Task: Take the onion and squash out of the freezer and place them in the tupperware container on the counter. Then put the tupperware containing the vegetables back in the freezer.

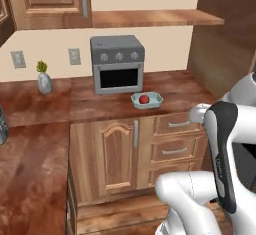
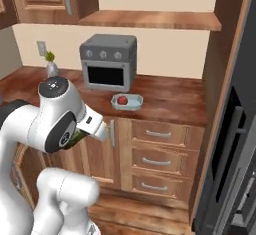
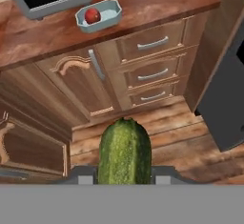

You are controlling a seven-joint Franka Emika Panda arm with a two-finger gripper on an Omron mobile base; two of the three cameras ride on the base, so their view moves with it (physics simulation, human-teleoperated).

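Squash (image 3: pixel 124 151) sits nearest, clamped lengthwise in the gripper (image 3: pixel 125 176), whose jaws are closed partway around it, carried low in front of the bench (image 1: pixel 100 104). On that bench, before the toaster oven (image 1: pixel 117 64), the container (image 1: pixel 156 100) already holds the onion (image 1: pixel 144 99), leaving room for the squash.

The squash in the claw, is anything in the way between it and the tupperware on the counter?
Nothing visible blocks it. The squash is held out over the floor in front of the cabinets, and the tupperware container sits open near the counter edge with the onion at one end, leaving bare space beside it.
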